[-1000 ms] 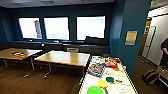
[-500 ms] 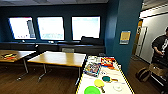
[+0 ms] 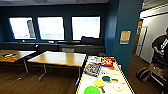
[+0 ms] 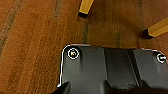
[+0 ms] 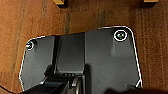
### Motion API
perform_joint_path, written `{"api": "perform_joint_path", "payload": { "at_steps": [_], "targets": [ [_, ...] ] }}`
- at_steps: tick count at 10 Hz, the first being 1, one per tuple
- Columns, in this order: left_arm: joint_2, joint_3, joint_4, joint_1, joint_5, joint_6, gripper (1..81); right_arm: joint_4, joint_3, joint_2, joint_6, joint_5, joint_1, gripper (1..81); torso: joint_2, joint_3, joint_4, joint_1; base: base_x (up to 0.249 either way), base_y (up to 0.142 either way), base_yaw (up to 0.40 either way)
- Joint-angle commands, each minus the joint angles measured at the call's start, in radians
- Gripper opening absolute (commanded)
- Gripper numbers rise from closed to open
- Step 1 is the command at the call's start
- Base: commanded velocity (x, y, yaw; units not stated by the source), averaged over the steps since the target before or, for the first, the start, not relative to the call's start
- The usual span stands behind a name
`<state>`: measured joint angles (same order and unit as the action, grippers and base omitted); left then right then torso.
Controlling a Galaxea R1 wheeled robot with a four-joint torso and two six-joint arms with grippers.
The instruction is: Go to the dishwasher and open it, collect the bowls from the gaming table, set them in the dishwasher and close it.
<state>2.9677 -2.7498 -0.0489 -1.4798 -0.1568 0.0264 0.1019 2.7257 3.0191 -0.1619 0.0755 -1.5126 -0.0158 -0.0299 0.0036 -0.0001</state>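
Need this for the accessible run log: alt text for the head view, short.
A long white table with yellow edging runs away from the camera, holding a lime-green bowl, a yellow paddle, a green paddle and colourful boxes. To its left stand wooden-topped tables before three bright windows in a dark teal room; a person stands at the right edge.

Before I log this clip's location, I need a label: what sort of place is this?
Probably an office break or games room: plain wooden tables under three bright windows, and a long white table with board-game boxes, paddles and a lime-green bowl.
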Motion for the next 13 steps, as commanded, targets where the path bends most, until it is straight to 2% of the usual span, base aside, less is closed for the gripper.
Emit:
{"api": "perform_joint_path", "payload": {
  "at_steps": [1, 4, 6, 10, 13],
  "targets": [
    [-0.079, 0.112, 0.006, 0.062, 0.036, 0.000, 81.1, -0.008, -0.303, -0.182, -0.007, -0.004, 0.047, 81.1, 0.000, 0.000, 0.000, 0.000, 0.000, 0.000, 0.000],
    [-0.177, 0.255, 0.001, 0.062, 0.029, 0.000, 81.1, -0.011, -0.544, -0.337, -0.020, 0.000, 0.045, 81.1, 0.000, 0.000, 0.000, 0.000, 0.000, 0.000, 0.000],
    [-0.214, 0.303, 0.000, 0.062, 0.029, 0.001, 81.1, -0.011, -0.698, -0.443, -0.030, 0.000, 0.050, 81.1, 0.000, 0.000, 0.000, 0.000, 0.000, 0.000, 0.000],
    [-0.226, 0.309, -0.002, 0.062, 0.029, 0.001, 81.1, -0.034, -1.105, -0.751, -0.030, 0.067, 0.073, 81.1, 0.000, 0.000, 0.000, 0.000, 0.000, 0.000, 0.000],
    [-0.220, 0.309, 0.000, 0.061, 0.029, 0.000, 81.1, -0.037, -1.357, -0.987, -0.048, 0.133, 0.096, 81.1, 0.000, 0.000, 0.000, 0.000, 0.000, 0.000, 0.000]
  ]
}}
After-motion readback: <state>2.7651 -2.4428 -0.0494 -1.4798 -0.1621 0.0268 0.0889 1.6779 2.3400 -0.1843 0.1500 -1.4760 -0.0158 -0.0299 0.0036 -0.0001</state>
